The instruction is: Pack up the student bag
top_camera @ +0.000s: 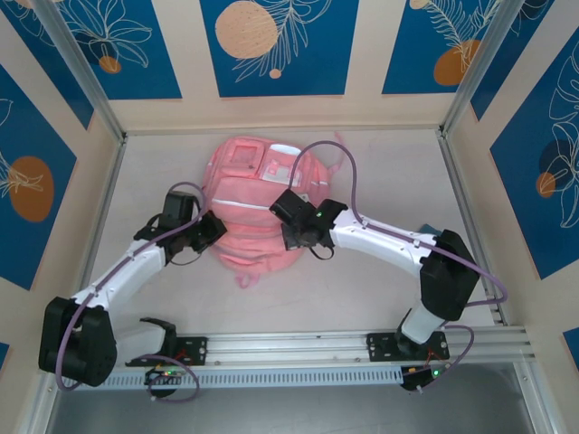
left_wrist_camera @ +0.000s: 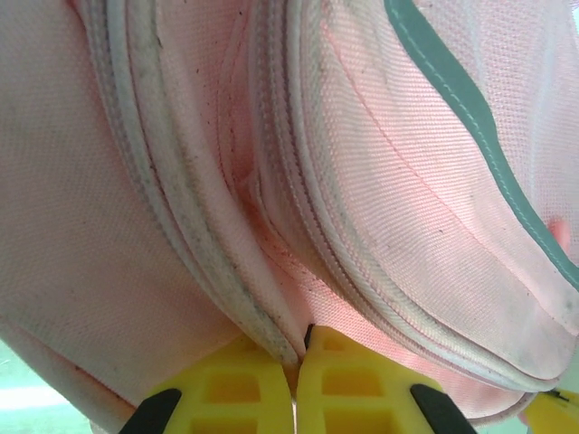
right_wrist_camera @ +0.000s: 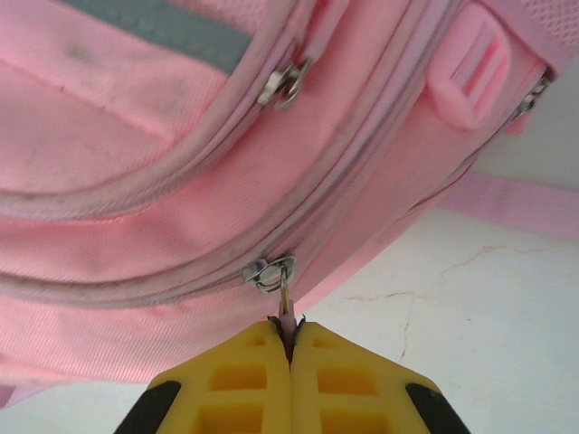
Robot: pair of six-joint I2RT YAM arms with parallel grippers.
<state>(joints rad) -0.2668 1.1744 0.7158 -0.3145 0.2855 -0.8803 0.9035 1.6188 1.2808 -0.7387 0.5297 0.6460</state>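
Stage: early, by my read. This is the opening phase, w/ nothing packed yet as far as the pics go.
Where: student bag (top_camera: 258, 203) lies flat on the surface (top_camera: 389, 172), mid-back of the work area, between both arms.
L arm: left gripper (top_camera: 210, 231) sits at the bag's left edge. Jaws are closed tight, pinching a fold of pink fabric beside a piped zip seam (left_wrist_camera: 194, 235). Prob. an anchor hold to keep the bag from sliding.
R arm: right gripper (top_camera: 298, 237) is over the bag's lower-right part. Jaws are closed on the zip pull (right_wrist_camera: 283, 303), which hangs from its slider (right_wrist_camera: 269, 271).
Zips: the track at the held slider looks shut on both sides. A second slider (right_wrist_camera: 283, 83) higher up is untouched, and its track also looks shut.
Contents: can't tell what's inside, if anything, since the compartments are closed.
Done: bag laid out, fabric braced, pull gripped.
To do: run the slider along its track, spread the opening, load items, re-zip. That's most of the job.
Watch: the pull is thin, so the grip could slip under tension.
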